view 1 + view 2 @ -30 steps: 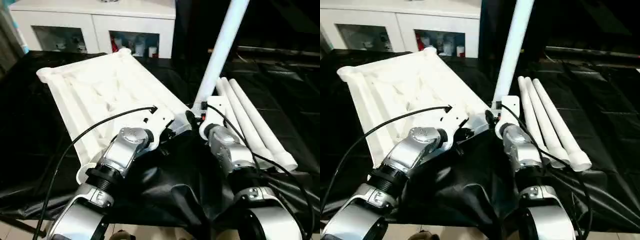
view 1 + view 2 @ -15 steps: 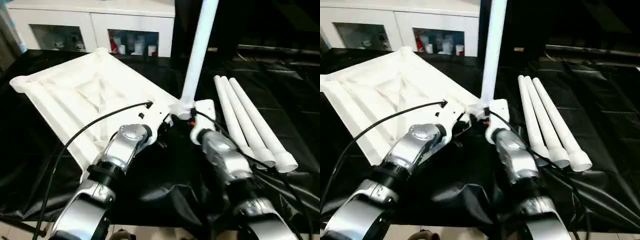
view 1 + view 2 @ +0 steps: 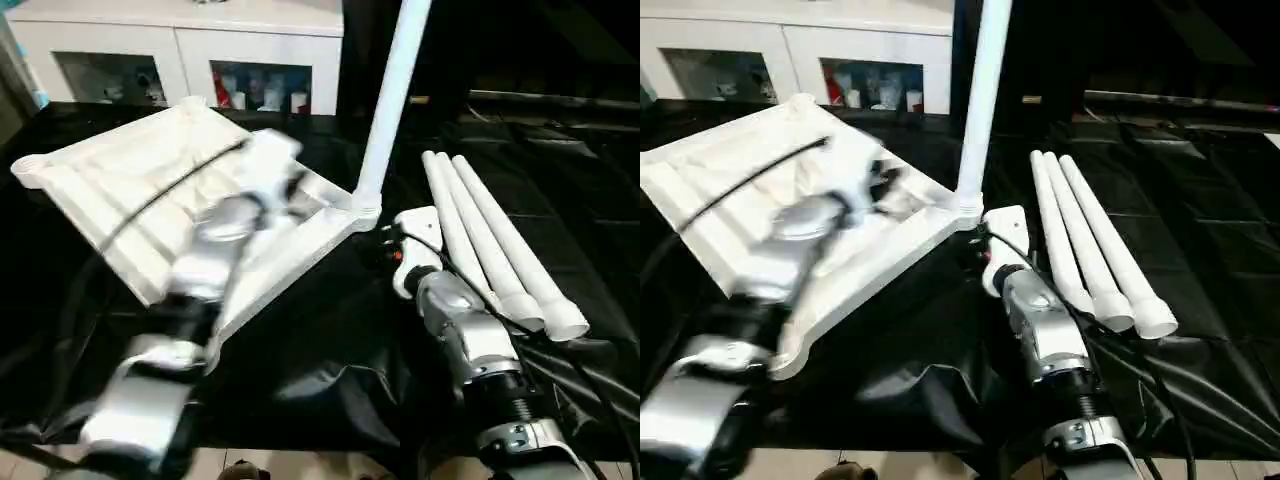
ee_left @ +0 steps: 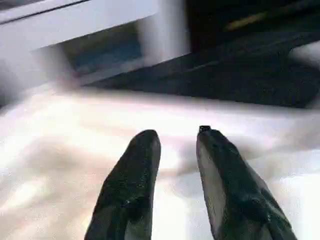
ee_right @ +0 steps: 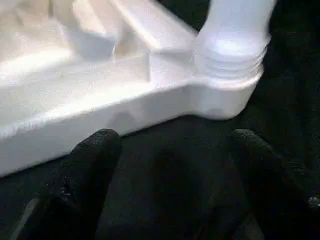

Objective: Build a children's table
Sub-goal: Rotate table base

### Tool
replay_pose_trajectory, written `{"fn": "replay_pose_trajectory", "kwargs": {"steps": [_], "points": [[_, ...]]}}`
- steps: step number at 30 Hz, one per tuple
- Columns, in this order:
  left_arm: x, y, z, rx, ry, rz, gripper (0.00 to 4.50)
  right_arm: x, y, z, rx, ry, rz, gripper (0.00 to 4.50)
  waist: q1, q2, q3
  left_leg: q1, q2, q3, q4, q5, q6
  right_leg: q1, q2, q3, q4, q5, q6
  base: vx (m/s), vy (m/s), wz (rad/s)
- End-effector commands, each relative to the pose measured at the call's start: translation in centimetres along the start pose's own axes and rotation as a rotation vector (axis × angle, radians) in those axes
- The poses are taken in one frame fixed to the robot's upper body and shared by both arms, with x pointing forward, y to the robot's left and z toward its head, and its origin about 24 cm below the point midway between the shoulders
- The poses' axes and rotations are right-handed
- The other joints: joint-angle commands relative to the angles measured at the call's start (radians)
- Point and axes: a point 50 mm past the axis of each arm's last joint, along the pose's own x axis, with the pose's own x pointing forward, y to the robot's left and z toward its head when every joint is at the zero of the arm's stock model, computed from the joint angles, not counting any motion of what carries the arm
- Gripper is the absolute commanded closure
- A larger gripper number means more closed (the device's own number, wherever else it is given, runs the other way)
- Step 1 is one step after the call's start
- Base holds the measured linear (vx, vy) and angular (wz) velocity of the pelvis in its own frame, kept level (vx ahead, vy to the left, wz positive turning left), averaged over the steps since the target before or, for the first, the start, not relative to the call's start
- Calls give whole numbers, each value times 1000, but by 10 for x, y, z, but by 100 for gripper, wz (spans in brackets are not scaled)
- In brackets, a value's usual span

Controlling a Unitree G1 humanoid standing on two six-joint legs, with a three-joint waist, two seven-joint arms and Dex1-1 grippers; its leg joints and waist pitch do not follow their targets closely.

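Right gripper (image 5: 170, 150), black two-finger type, sits nearest on its silver forearm (image 3: 462, 335): fingers spread wide, nothing between them, hanging over the black glossy table cloth (image 3: 330, 330) just short of the tabletop's near corner.

White plastic rectangular tabletop (image 3: 130, 190) lies upside down on the cloth, turned diagonal, ribbed underside up. Raised rim all round, long straight ribs running lengthwise, round sockets at the corners. Near-right corner socket (image 5: 227, 95) is a rounded boss; one long tapered white tube leg (image 3: 392, 90) stands in it, upright with a slight lean, running out of the top of the head views. Stepped rings show at the leg's base where it meets the socket.

Left gripper (image 4: 177, 170), same black fingers, hangs over the middle of the underside: narrow gap between the fingers, nothing held. Left arm (image 3: 190, 290) is motion-blurred, so whether the tips touch the plastic can't be told.

Three more white tapered tube legs (image 3: 490, 240) lie side by side, touching, on the cloth to the robot's right of the tabletop, wide ends toward the robot.

Farthest: white low cabinet (image 3: 180, 50) with glass-fronted bays, small items inside too small to identify.

No brand, label or legible writing on any part.
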Motion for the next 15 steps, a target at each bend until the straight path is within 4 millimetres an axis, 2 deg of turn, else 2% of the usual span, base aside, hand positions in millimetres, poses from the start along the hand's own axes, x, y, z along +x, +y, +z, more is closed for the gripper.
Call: {"fn": "replay_pose_trajectory", "kwargs": {"steps": [1, 2, 3, 4, 5, 6, 7, 9, 10, 11, 13, 15], "points": [[-10, 33, -4, 31, 26, 192, 306, 3, -1, 0, 1, 23, -6, 62, 1, 12, -76, 21, 61, -32, -77, -194, -5, 50, -93, 54, -60, -140, -189, 0, 0, 0], [-18, 50, -9, 66, 41, 278, 306, 5, -1, 0, 0, 30, -10, 62, 3, 15, -73, 24, 60, -30, -77, -199, -7, 45, -90, 53, -63, -148, -187, 0, 0, 0], [-25, 64, -14, 92, 53, 347, 306, 7, -1, 1, 0, 36, -14, 62, 2, 13, -71, 24, 59, -29, -79, -201, -8, 44, -88, 53, -65, -153, -185, 0, 0, 0], [-25, 64, -14, 92, 53, 347, 306, 7, -1, 1, 0, 36, -14, 62, 3, 16, -71, 25, 60, -29, -80, -206, -12, 42, -86, 53, -64, -156, -184, 0, 0, 0], [-36, 79, -23, 117, 79, 421, 306, 9, 0, 2, 3, 40, -14, 62, 13, 18, -70, 36, 62, -27, -79, -226, -21, 33, -86, 54, -67, -163, -183, 0, 0, 0], [-44, 88, -30, 136, 107, 462, 306, 10, 1, 3, 3, 41, -11, 62, 12, 18, -70, 34, 65, -29, -80, -235, -26, 33, -88, 56, -63, -159, -188, 0, 0, 0], [-55, 98, -42, 165, 151, 504, 306, 13, 4, 5, 3, 42, -2, 62, 10, 12, -64, 27, 61, -29, -87, -252, -30, 35, -85, 54, -67, -189, -177, 0, 0, 0], [-67, 105, -55, 199, 214, 529, 306, 16, 9, 8, -1, 43, 18, 62, 11, 16, -61, 34, 63, -31, -89, -303, -46, 27, -89, 57, -71, -241, -163, 0, 0, 0], [-68, 105, -56, 200, 218, 528, 306, 16, 9, 8, -1, 43, 20, 62, 11, 16, -61, 34, 63, -31, -89, -303, -46, 27, -89, 57, -71, -241, -163, 0, 0, 0], [-71, 104, -58, 203, 235, 525, 306, 17, 11, 8, -3, 44, 27, 62, 13, 16, -59, 37, 62, -32, -91, -335, -56, 23, -90, 59, -76, -283, -150, 0, 0, 0], [-73, 89, -67, 172, 292, 407, 306, 19, 14, 9, -5, 48, 43, 62, 14, 12, -58, 37, 62, -33, -93, -348, -61, 22, -91, 59, -78, -291, -148, 0, 0, 0], [-75, 76, -74, 155, 349, 303, 306, 21, 15, 8, -4, 53, 49, 62, 15, 13, -57, 38, 62, -34, -94, -364, -70, 19, -92, 60, -79, -300, -149, 0, 0, 0]]}}
